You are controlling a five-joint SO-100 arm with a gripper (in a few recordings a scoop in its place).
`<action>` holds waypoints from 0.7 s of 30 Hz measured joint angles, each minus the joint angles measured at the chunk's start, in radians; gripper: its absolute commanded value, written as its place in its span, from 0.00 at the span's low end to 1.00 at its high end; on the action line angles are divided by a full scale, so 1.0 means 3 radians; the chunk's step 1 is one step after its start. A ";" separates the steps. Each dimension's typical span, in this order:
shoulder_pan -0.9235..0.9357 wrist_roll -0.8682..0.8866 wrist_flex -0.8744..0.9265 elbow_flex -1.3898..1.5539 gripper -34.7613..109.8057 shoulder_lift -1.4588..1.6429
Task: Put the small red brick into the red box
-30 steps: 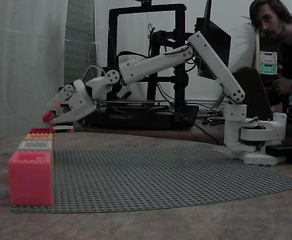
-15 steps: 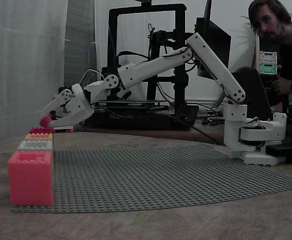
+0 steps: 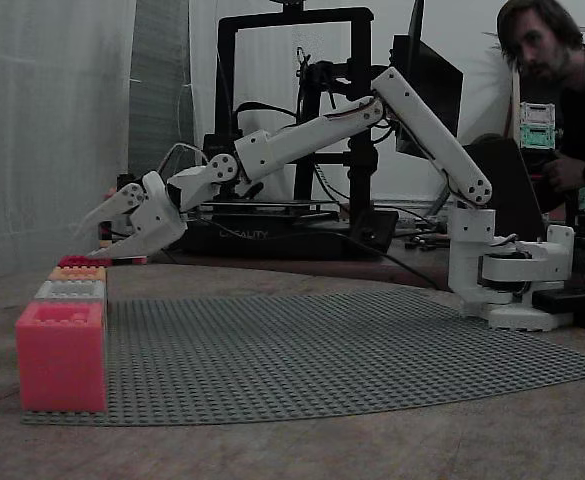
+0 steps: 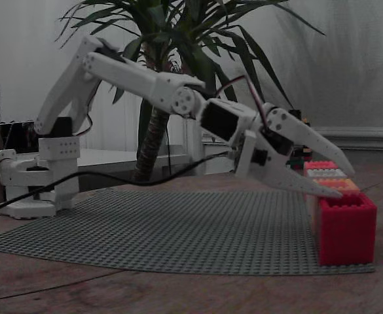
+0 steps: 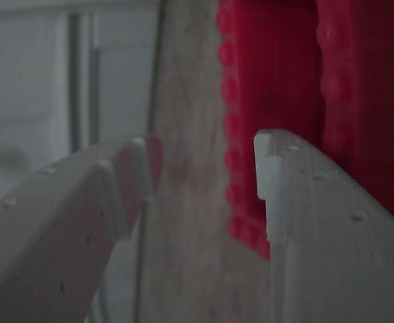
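Over far red box (image 3: 82,261) — arm (image 3: 312,125) stretched low, end effector (image 3: 84,243) parted, seemingly empty.

Outstretched arm (image 3: 312,125), half-open claw (image 3: 84,244)

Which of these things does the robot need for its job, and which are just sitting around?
For the job:
- gripper, open
- red box, right under the gripper

Just sitting around:
- pink box
- grey box
- orange box
- grey baseplate
- 3D printer
- plant
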 measured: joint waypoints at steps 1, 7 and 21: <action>-0.0005 0.0000 -0.0015 0.0000 0.31 -0.0005; -0.0020 0.0000 0.0020 0.0000 0.24 -0.0005; -0.0368 0.0205 0.1539 0.0005 0.24 0.0920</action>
